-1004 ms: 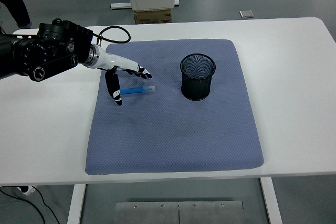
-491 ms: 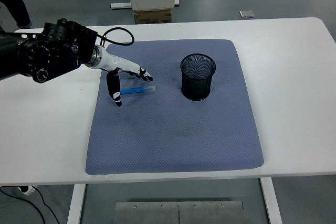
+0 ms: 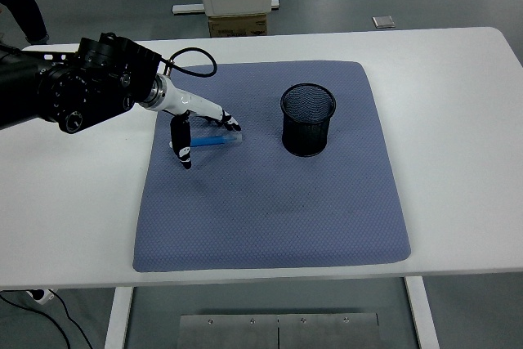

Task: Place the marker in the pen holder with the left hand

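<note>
A blue marker lies flat on the blue-grey mat, pointing left to right. My left hand hovers just over its left part, fingers spread on the far side and the thumb hanging down on the near side; it holds nothing. The black mesh pen holder stands upright on the mat to the right of the marker, apart from the hand. The right arm is out of view.
The mat covers the middle of the white table. A black cable loops off my left wrist. Beyond the table's far edge stand a cardboard box and a white cabinet base on the grey floor.
My left arm has shifted a little to the right and down toward the marker. The fingers now reach over the marker's far side. The marker and holder have not moved.
</note>
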### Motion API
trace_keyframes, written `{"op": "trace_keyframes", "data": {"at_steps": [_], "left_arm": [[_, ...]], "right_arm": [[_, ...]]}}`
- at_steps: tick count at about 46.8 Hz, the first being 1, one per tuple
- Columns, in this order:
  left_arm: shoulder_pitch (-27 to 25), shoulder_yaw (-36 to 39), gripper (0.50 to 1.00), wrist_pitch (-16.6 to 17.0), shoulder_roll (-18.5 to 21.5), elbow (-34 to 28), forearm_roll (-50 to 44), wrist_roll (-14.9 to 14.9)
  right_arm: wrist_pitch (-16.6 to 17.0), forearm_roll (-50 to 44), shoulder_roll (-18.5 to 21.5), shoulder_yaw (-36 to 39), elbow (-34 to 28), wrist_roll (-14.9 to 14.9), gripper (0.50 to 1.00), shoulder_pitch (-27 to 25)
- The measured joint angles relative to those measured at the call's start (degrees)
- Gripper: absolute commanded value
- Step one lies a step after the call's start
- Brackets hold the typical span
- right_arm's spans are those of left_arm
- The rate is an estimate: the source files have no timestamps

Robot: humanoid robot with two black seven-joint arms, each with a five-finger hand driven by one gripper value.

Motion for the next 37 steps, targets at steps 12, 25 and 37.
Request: {"op": "trace_keyframes", "data": {"at_steps": [12,25,37], "left_arm": [[0.02,0.0,1.0,0.07,0.03,0.0,0.03,0.0],[0.18,0.08,1.0,-0.01,-0.08,-0.07,0.19,0.01],[0.12,0.08,0.862,-0.02,-0.02,-0.09,0.96,0.0]], "right_arm": [[0.0,-0.01,0.0,0.0,0.0,-0.03,1.0,0.0],[0.0,-0.03,0.0,0.0,-0.05,-0.03,1.0,0.0],[0.0,-0.03,0.0,0.0,-0.01,-0.03,1.0,0.0]]}}
